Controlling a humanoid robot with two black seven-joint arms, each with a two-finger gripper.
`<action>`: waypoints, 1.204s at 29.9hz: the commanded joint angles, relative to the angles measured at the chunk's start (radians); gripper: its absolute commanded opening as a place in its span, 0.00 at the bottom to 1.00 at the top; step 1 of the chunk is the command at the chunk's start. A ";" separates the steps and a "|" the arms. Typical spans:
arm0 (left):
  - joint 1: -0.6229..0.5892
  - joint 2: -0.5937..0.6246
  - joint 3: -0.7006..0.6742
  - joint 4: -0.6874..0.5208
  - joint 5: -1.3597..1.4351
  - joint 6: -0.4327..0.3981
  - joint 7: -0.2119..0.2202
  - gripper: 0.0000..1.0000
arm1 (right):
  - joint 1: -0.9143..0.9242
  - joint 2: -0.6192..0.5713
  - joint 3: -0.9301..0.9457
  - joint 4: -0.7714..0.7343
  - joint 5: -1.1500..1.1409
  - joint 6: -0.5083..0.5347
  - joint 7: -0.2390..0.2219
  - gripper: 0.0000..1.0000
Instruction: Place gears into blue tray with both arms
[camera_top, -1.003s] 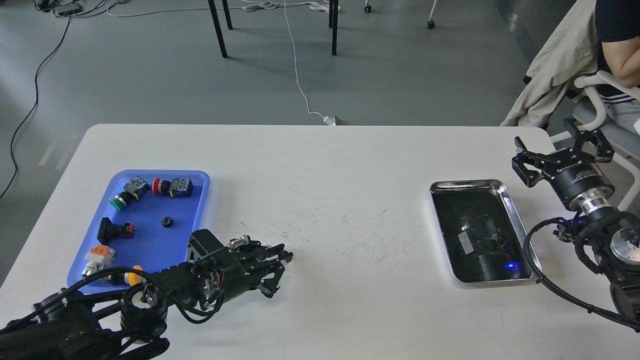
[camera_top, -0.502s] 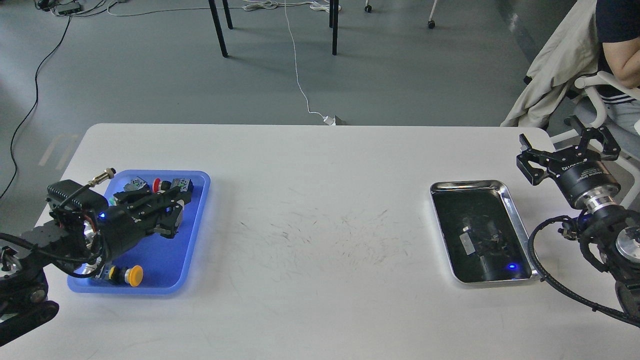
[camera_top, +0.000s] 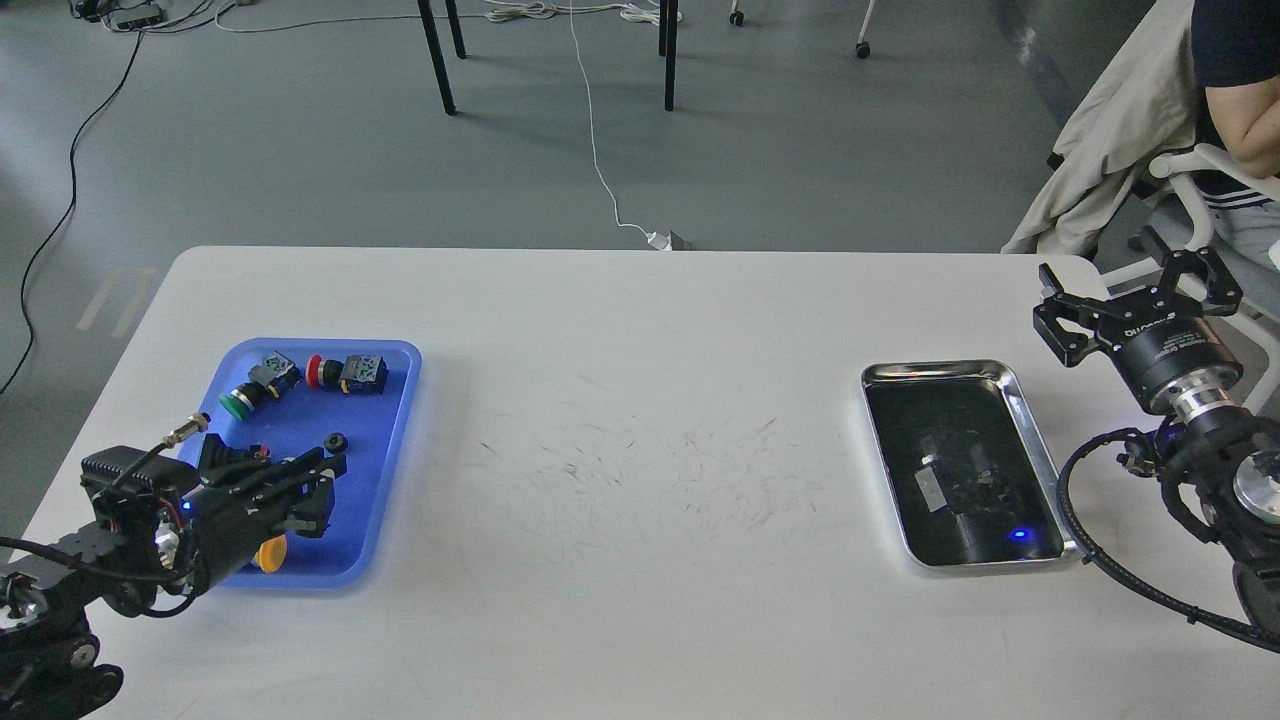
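Observation:
The blue tray (camera_top: 385, 420) lies on the left part of the white table. One small black gear (camera_top: 336, 441) rests inside it, right of centre. My left gripper (camera_top: 330, 495) hovers over the tray's near half, just in front of the gear, nearly closed. The left arm hides the tray's near left corner. My right gripper (camera_top: 1138, 288) is raised at the table's far right edge, beyond the silver tray, open and empty. No gear shows outside the blue tray.
Push-button switches sit in the blue tray: a green-capped one (camera_top: 240, 403), a red-capped one (camera_top: 340, 373) and a yellow-capped one (camera_top: 268, 553). A shiny silver metal tray (camera_top: 940, 367) lies at the right. A seated person and a chair (camera_top: 1190, 165) are past the right corner.
My left arm has pulled back toward the near left, from over the tray's far half to its near half, uncovering the gear and the far switches. The right gripper has barely moved.

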 joint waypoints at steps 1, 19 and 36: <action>0.000 -0.008 0.000 0.019 -0.002 0.000 0.000 0.15 | 0.001 0.000 0.000 -0.001 0.000 0.000 0.000 0.98; -0.239 -0.032 -0.181 -0.043 -0.303 -0.023 0.015 0.98 | 0.043 -0.003 -0.014 0.003 -0.014 0.000 -0.003 0.98; -0.434 -0.471 -0.485 0.456 -1.348 -0.200 0.043 0.98 | 0.169 -0.091 -0.175 0.144 -0.132 0.000 -0.009 0.98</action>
